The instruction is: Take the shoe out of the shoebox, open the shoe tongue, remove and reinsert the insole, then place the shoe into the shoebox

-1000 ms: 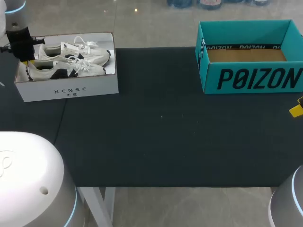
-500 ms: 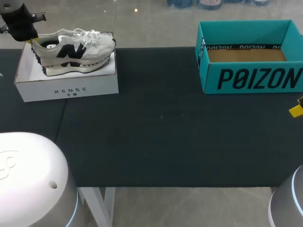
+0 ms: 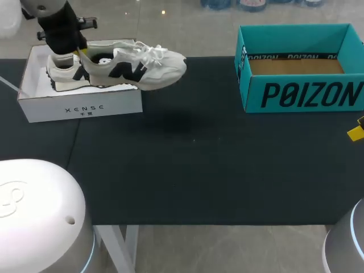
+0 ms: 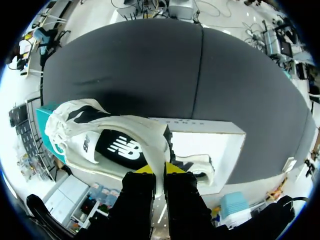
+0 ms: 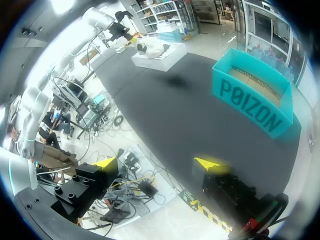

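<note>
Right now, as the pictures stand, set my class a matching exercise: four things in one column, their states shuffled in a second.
Column one:
1. lifted shoe
2. white shoebox
3. teal box
4. right gripper

Column two:
a. open, holding nothing
b. empty inside
c. second shoe lying in it
d. gripped at the heel by the left gripper

Pairs: 1-d, 2-c, 3-b, 4-a.

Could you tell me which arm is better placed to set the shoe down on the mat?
Left. The left hand is shut on the shoe at its heel, holding it partly over the white box. The right hand is open, far off at the mat's right edge.
</note>
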Controlling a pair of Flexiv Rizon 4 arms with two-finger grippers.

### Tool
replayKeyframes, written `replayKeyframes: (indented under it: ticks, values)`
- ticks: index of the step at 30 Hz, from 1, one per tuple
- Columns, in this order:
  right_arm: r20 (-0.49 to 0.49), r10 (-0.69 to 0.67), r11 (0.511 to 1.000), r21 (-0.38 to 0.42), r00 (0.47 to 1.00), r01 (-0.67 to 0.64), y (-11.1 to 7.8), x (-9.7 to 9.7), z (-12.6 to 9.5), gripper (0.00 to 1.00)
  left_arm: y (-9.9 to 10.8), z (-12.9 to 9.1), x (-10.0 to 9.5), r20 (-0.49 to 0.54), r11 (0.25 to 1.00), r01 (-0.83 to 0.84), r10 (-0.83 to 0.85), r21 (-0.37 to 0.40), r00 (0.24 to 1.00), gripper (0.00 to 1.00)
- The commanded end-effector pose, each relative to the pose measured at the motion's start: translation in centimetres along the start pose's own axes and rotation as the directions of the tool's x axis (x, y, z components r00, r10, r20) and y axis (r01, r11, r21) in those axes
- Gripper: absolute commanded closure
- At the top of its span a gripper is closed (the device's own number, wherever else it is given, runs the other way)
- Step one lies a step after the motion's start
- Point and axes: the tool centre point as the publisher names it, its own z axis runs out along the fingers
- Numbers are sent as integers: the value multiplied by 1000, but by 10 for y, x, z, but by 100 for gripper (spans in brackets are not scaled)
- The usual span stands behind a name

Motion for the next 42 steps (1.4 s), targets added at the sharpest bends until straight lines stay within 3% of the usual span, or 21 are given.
replayKeyframes:
  ticks: [1, 16, 22, 33, 42]
  values:
    - [0, 1, 1000, 3, 1000, -1, 0, -1, 1, 0, -21, 21, -32, -11, 1000, 2, -3, -31, 1000, 100]
    - [0, 1, 1000, 3, 1000, -1, 0, -1, 1, 0, -107, 59, -153, -26, 996, -87, 87, 23, 996, 100]
    - [0, 1, 1000, 3, 1000, -1, 0, -1, 1, 0, -141, 67, -190, -30, 996, -75, 77, 57, 997, 100]
    - [0, 1, 1000, 3, 1000, -1, 0, -1, 1, 0, -206, 92, -216, -51, 989, -86, 92, 116, 994, 100]
    - [0, 1, 1000, 3, 1000, -1, 0, -1, 1, 0, -227, 111, -210, -93, 987, -86, 99, 139, 991, 100]
